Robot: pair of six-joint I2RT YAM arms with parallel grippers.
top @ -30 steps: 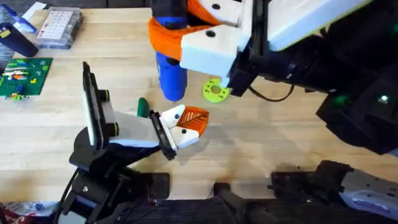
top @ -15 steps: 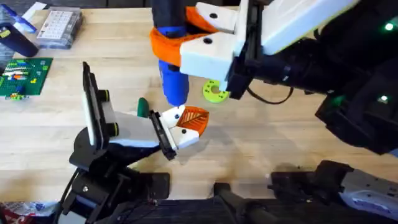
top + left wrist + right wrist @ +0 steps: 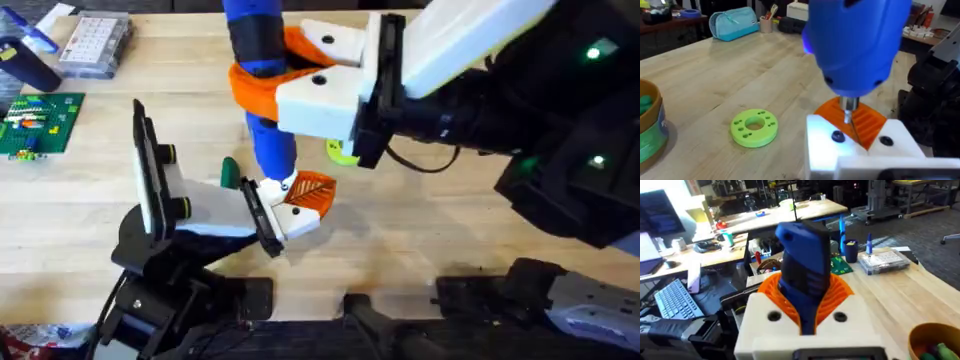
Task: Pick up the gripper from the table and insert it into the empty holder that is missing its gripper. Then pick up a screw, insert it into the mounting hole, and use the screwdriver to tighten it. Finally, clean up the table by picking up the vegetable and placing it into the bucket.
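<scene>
Overhead, I see my right gripper with fingers clamped on the screwdriver at centre, bit over the white holder beside the dark screw; left fingers' state unclear; no writing legible.

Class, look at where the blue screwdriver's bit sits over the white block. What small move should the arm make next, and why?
Probably a small sideways shift to line the bit up over the screw, before lowering. The right end effector holds the screwdriver upright, and in the left wrist view its bit hangs beside the dark screw in the white holder, by the orange finger piece. It looks not yet seated.
</scene>
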